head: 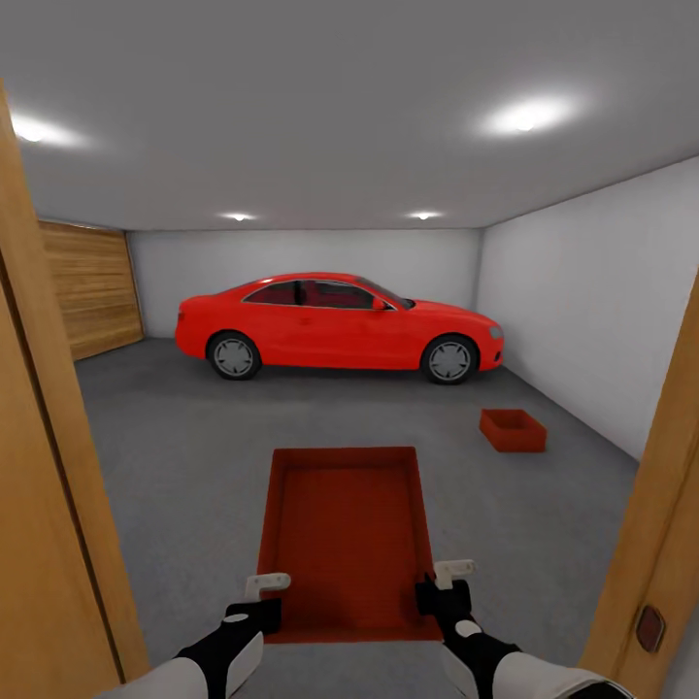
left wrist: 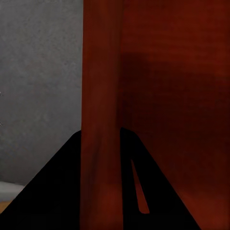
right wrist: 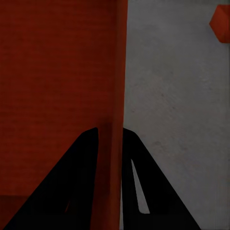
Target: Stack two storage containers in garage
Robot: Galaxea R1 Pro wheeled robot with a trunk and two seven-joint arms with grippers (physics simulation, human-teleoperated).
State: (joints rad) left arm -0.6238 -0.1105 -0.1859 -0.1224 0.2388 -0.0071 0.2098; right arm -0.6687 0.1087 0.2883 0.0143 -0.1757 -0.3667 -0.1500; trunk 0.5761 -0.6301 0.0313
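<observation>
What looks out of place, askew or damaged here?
Nothing stands out. One container is held level, each tool (left, right) on a side wall; the other container sits upright on the grey floor near the red car.

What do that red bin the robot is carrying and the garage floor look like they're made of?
The carried container looks like matte orange-red stained or painted wood: thin, plain, flat walls with fine, streaky grain, pinched by the left gripper and right gripper. The floor looks like dull grey concrete, finely speckled and seamless. Both are simulator renders, so this is only appearance.

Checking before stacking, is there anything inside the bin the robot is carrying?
The carried container looks empty: bare red bottom. The strip by its near wall, between the left gripper and right gripper, is hidden.
</observation>
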